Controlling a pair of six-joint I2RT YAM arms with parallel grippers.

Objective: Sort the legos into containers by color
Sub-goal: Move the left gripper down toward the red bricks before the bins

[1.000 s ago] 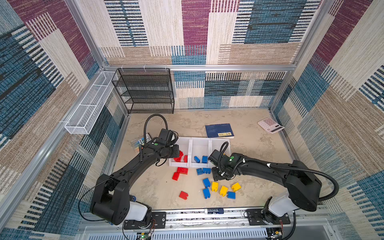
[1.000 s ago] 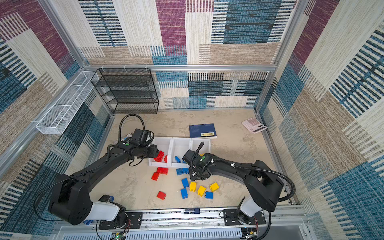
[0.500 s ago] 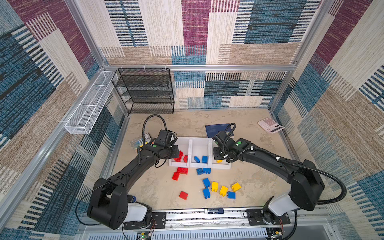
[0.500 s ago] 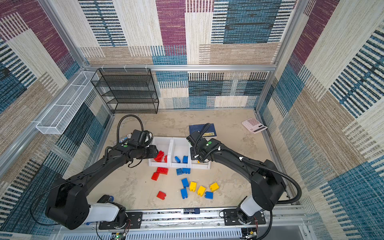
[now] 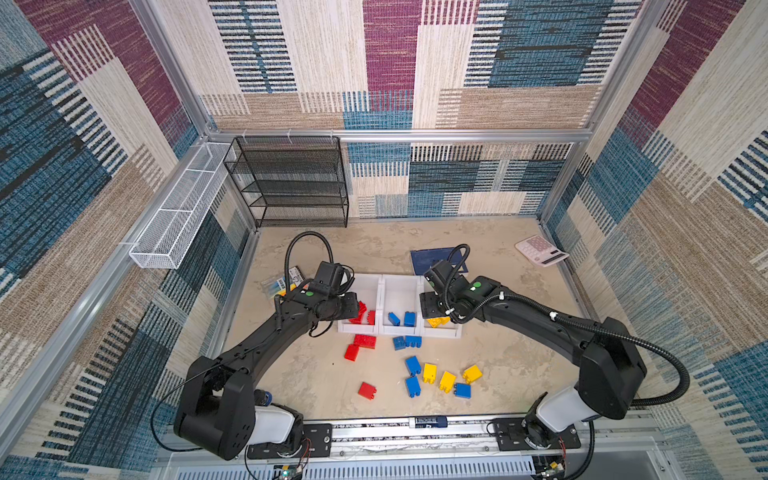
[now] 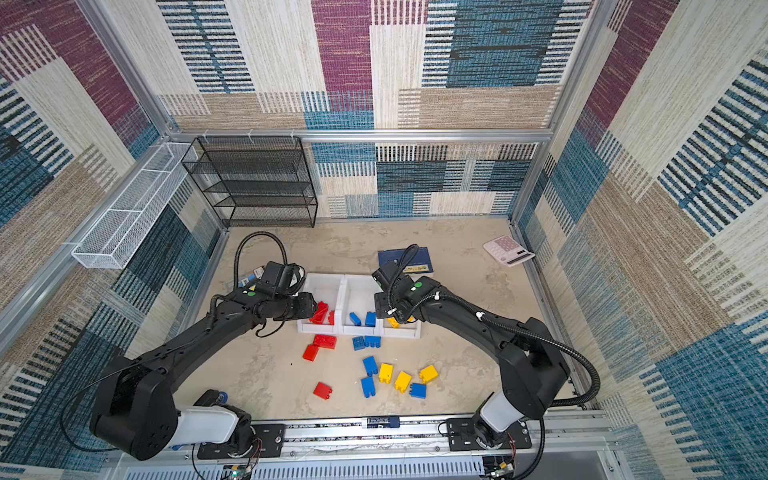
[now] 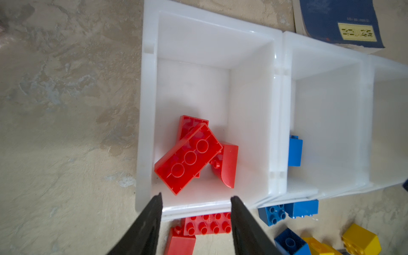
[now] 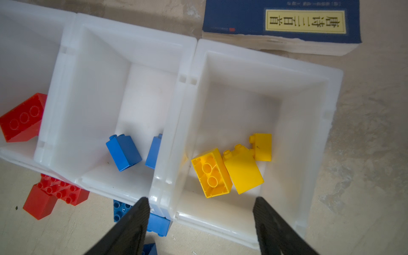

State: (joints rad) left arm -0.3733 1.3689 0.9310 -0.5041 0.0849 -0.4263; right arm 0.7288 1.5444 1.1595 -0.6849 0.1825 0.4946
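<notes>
Legos (image 5: 429, 372) go by color, so each of the three containers (image 5: 399, 291) takes one color. My right end effector (image 8: 202, 199) hangs over the yellow container (image 8: 265, 60), because yellow goes there. It is spread wide and holds nothing. Three yellow legos (image 8: 241, 171) lie right below it. My left end effector (image 7: 196, 196) hangs over the front lip of the red container (image 7: 148, 110), apart too, with nothing in it. Red legos (image 7: 188, 154) lie just ahead of it. Blue legos (image 8: 123, 152) lie in the middle container (image 8: 132, 33), beside my right end effector. More legos wait on the bench (image 5: 519, 361), behind both end effectors. A second ago my right end effector was down low by those loose ones, pinched closer. Now it is up over the yellow container, and I think it has just let one drop. My left end effector has hardly moved.
</notes>
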